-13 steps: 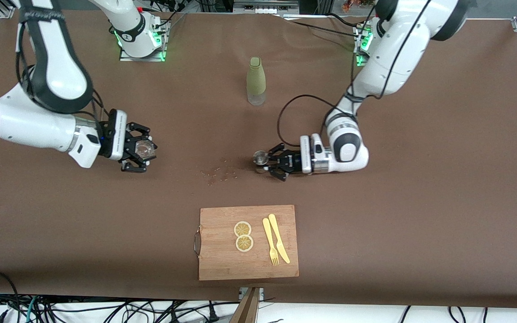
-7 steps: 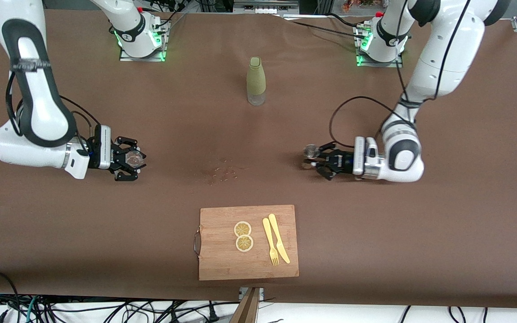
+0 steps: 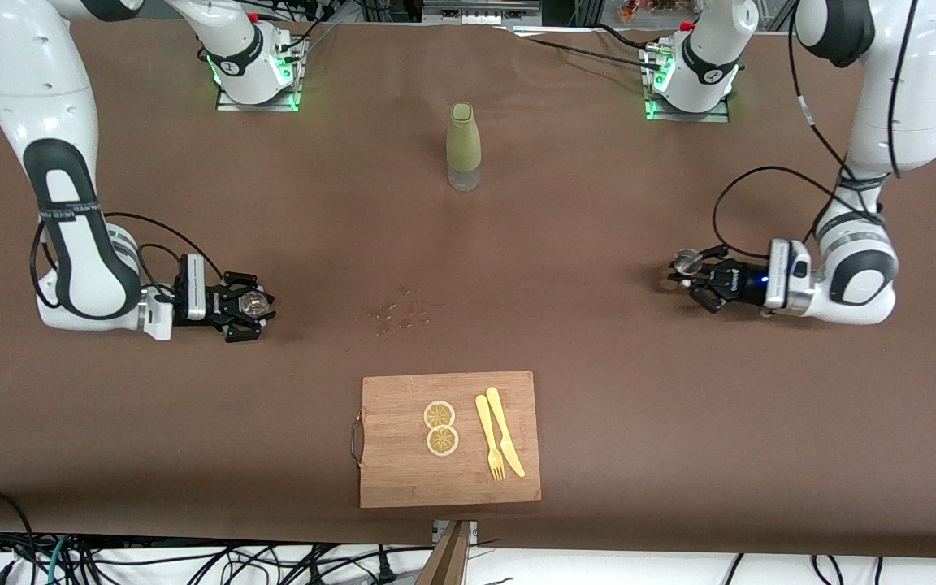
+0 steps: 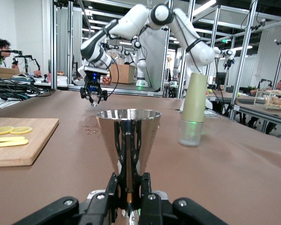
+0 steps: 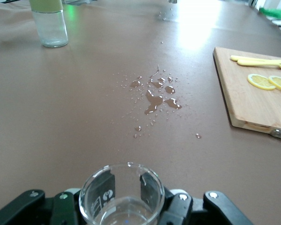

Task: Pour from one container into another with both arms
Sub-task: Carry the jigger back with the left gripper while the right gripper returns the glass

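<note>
Arms (image 3: 70, 244) flank droplets (image 3: 403, 313) on brown table (image 3: 598, 366).

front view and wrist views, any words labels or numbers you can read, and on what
None can be read.
Black band on the right arm: white lettering, too small.
Clear glass in the right gripper: a white mark, too blurred.
Bottle and cutting board: no text.

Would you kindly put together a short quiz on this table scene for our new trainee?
1. True or false: toward the left arm's end of the brown table, the left arm's jaws are shut on a shiny conical metal cup.
2. The right arm's jaws hold: A) a clear glass beaker; B) a green bottle; C) a yellow fork?
3. How many lemon slices lie on the wooden cutting board?
Key: 1 true; 2 A; 3 two.
</note>
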Controlling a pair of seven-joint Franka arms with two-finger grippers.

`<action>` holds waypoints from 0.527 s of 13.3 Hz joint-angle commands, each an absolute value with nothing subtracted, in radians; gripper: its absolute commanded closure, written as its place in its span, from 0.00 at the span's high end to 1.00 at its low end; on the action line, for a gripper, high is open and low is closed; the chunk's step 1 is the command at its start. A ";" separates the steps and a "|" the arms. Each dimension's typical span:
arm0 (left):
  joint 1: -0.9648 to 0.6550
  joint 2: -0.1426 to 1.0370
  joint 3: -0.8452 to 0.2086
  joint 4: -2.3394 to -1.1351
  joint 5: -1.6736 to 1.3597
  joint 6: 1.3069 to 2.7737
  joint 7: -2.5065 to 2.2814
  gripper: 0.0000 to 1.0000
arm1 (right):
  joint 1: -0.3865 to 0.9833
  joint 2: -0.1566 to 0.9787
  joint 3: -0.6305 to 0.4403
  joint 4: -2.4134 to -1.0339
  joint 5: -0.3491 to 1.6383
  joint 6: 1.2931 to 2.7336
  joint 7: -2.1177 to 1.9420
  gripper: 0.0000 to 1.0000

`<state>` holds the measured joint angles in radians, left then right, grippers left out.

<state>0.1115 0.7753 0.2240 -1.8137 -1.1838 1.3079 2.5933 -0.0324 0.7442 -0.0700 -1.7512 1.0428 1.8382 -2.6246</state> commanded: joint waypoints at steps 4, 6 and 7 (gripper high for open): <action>0.222 0.825 0.245 -1.758 -1.074 1.256 2.761 0.00 | -0.067 0.819 -0.061 -1.704 1.106 1.757 -2.657 0.36; 0.248 0.865 0.258 -1.723 -1.068 1.232 2.807 0.00 | -0.072 0.833 -0.061 -1.704 1.126 1.750 -2.657 0.47; 0.258 0.889 0.267 -1.697 -1.068 1.212 2.828 0.00 | -0.072 0.838 -0.061 -1.704 1.127 1.750 -2.655 0.60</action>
